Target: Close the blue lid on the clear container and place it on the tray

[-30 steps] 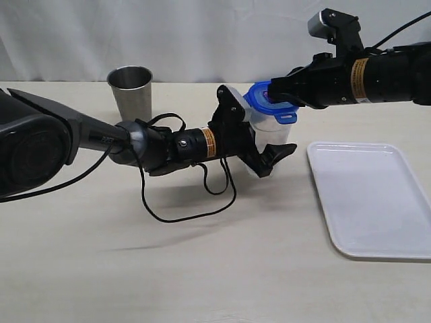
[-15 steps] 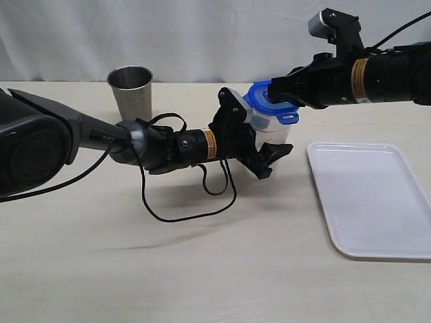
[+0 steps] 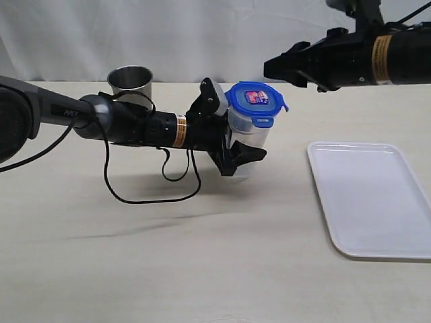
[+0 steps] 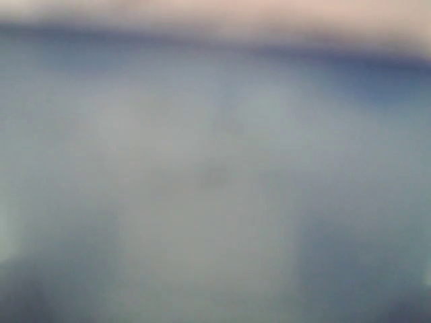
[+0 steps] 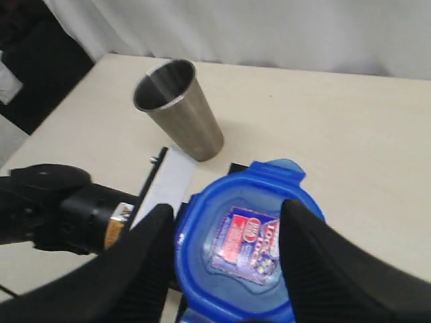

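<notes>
The clear container (image 3: 252, 139) is held a little tilted above the table, and my left gripper (image 3: 237, 131) is shut on its sides. The blue lid (image 3: 254, 101) sits on its rim, sticker up and flaps sticking outward. My right gripper (image 3: 271, 68) hangs open above and to the right of the lid, touching nothing. In the right wrist view the lid (image 5: 242, 249) lies below, between the spread black fingers (image 5: 145, 266) of the right gripper (image 5: 227, 215). The white tray (image 3: 370, 195) lies flat on the right. The left wrist view is a grey-blue blur.
A steel cup (image 3: 129, 82) stands upright at the back left, behind the left arm (image 3: 128, 128); in the right wrist view the cup (image 5: 178, 111) is beyond the lid. A black cable (image 3: 151, 192) loops onto the table under that arm.
My right gripper has let go of the lid and lifted up and away. The left gripper has carried the container leftward, with the lid now resting on its rim.
</notes>
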Robot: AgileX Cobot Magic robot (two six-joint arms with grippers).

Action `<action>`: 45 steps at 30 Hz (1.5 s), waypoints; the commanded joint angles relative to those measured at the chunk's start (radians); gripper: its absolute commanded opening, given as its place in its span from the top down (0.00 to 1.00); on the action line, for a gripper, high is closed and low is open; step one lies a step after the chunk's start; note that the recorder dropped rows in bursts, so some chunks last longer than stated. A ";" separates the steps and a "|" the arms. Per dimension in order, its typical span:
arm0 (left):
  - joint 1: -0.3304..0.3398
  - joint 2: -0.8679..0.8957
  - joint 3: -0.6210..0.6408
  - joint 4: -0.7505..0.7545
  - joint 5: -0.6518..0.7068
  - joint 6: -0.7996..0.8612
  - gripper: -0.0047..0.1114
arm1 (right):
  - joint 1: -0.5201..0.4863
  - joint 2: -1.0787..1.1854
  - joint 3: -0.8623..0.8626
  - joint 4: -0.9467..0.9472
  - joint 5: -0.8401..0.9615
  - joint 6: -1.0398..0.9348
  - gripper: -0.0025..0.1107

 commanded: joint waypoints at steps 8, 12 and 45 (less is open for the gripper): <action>0.133 -0.015 0.005 0.142 -0.353 -0.008 0.96 | -0.004 -0.031 0.026 -0.004 -0.019 0.108 0.59; 0.203 -0.032 0.081 0.138 -0.353 0.014 0.96 | 0.000 -0.027 0.026 -0.004 0.014 0.064 0.59; 0.259 -0.320 0.681 -0.202 -0.307 0.419 0.96 | 0.257 0.065 -0.241 2.641 1.298 -2.487 0.60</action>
